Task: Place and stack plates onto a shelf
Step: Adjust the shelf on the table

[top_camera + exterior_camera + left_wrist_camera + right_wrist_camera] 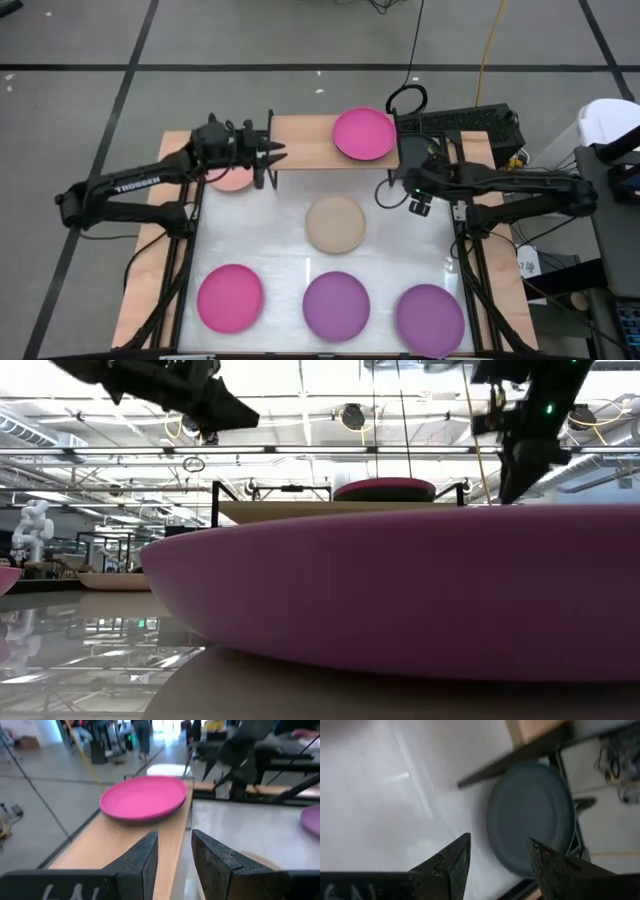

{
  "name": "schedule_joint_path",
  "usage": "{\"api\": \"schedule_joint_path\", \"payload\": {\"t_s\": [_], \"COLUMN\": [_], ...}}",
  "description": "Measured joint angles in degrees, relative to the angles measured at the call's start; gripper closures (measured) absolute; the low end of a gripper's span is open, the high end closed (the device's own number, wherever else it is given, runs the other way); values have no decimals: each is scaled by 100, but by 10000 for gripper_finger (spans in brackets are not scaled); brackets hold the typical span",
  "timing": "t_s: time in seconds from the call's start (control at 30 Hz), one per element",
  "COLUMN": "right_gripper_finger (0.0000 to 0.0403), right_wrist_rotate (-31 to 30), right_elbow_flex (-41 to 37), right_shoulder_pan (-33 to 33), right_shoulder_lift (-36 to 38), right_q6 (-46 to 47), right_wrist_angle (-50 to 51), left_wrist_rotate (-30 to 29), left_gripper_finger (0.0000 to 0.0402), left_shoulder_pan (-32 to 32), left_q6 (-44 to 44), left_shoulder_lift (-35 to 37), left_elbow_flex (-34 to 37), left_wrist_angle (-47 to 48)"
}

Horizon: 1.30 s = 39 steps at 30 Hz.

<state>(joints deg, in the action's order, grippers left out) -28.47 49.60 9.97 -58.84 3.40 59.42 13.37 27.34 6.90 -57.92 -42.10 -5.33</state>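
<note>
White table [280, 250] fills my overhead view, grey floor around it; largest to smallest from there.

Shelf [305, 140] runs along the far edge with its wooden top free on the left half. That gap is likely why my left arm is parked there.

Plates next. One magenta plate [363, 133] already sits on the shelf's right end, so I judge stacking has started there. On the table: beige plate [335, 224] in the middle, another magenta [230, 298] and two purple plates [336, 305] in the near row, all apart. A pale pink plate [232, 180] lies by the shelf's left end, partly under my left arm. A dark grey plate [532, 815] lies beside the shelf's right leg, seen from my right wrist.

Left gripper [268, 152] hovers over the shelf's left part, jaws parted, nothing between them, pointed at the shelved magenta.

Right gripper [392, 190] hangs off the shelf's right end, above the grey plate, jaws spread and empty. I read that as lining up a pick.
</note>
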Motion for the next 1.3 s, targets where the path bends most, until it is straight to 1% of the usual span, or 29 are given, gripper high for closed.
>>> {"api": "schedule_joint_path", "payload": {"t_s": [0.17,0.23,0.33,0.47,0.67,0.93,1.2,1.3], "right_gripper_finger": [229,229,229,229,229,229,229,229], "right_wrist_rotate": [-2,-4,5,19,435,470,477,697], "right_elbow_flex": [-410,-502,-570,-575,-575,-577,-577,-579], "right_shoulder_pan": [493,631,760,807,807,807,807,808], "right_shoulder_lift": [-220,-310,-447,-594,-788,-937,-932,-935], "right_q6": [-228,-328,-478,-664,-877,-905,-994,-1032], "right_wrist_angle": [-362,-684,-1120,-1665,-2393,-2813,-3050,-3326], "left_wrist_rotate": [-14,-196,-422,-582,-945,-1445,-1506,-1508], "left_gripper_finger": [277,277,277,277,277,277,277,277], "left_shoulder_pan": [-253,-370,-537,-838,-1290,-1711,-1871,-1902], "left_q6": [-162,-284,-459,-513,-447,-228,-224,-217], "left_shoulder_lift": [177,272,348,366,366,364,364,364], "left_elbow_flex": [516,659,811,986,1031,1031,1031,1031], "left_wrist_angle": [-958,-1279,-1442,-1702,-1746,-1862,-1857,-1853]}}
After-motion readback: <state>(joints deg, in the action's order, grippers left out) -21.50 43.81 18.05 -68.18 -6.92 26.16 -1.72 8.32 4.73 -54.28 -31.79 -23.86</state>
